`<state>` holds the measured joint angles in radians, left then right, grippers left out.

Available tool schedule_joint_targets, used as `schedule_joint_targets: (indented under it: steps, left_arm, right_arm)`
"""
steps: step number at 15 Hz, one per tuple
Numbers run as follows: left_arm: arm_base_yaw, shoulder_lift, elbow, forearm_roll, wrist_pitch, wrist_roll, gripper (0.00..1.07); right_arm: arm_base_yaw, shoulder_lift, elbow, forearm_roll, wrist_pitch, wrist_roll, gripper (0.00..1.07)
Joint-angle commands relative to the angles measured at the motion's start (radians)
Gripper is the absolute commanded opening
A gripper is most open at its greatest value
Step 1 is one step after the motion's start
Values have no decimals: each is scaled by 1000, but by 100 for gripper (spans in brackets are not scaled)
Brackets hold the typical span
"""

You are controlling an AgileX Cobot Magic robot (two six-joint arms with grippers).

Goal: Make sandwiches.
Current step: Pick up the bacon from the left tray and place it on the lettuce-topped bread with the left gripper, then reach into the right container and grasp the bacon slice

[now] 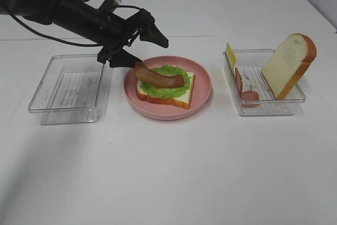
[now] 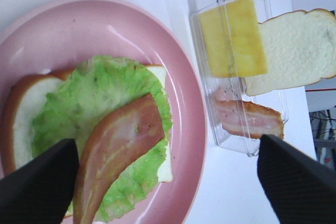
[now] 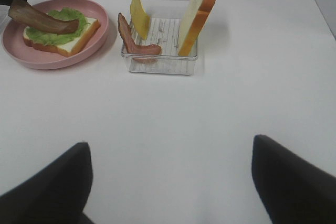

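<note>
The sandwich stack (image 1: 167, 89) on the round pink plate (image 1: 202, 80) is one bread slice, green lettuce (image 2: 94, 93) and a brown bacon strip (image 1: 160, 79) lying slantwise on top. My left gripper (image 1: 152, 52) is open just above the plate's back-left rim, with its fingers either side of the bacon's raised end and not gripping it. A second bread slice (image 1: 289, 64), yellow cheese (image 1: 230, 55) and another bacon strip (image 1: 247, 94) stand in the right tray (image 1: 263, 110). My right gripper (image 3: 170, 182) is open over bare table, well in front of that tray.
An empty clear tray (image 1: 71, 88) sits left of the plate, under the left arm. The white table's far edge runs behind the trays, and a wall shows at the top right.
</note>
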<state>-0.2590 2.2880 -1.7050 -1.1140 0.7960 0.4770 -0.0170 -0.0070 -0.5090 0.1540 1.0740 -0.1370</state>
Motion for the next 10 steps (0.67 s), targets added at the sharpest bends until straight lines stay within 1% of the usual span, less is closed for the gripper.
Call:
schedule_joint_targets:
  steps: [1, 2, 4, 5, 9, 10]
  left_arm:
    - [4, -64, -41, 118, 4, 17, 89]
    - [4, -113, -51, 219, -4, 15, 89]
    - [4, -163, -51, 303, -3, 3, 89]
    - [4, -226, -51, 387, 16, -73, 89]
    - [4, -398, -51, 639, 144, -309, 89]
    - [4, -444, -50, 700, 189, -358, 89]
  right_arm:
    - [-6, -12, 3, 1, -9, -5, 78]
    - [-6, -12, 3, 1, -9, -5, 78]
    - [-6, -12, 3, 1, -9, -5, 78]
    - [-6, -12, 3, 1, -9, -5, 78]
    - [-6, -12, 3, 1, -9, -5, 78]
    - [-6, -12, 3, 1, -9, -5, 78]
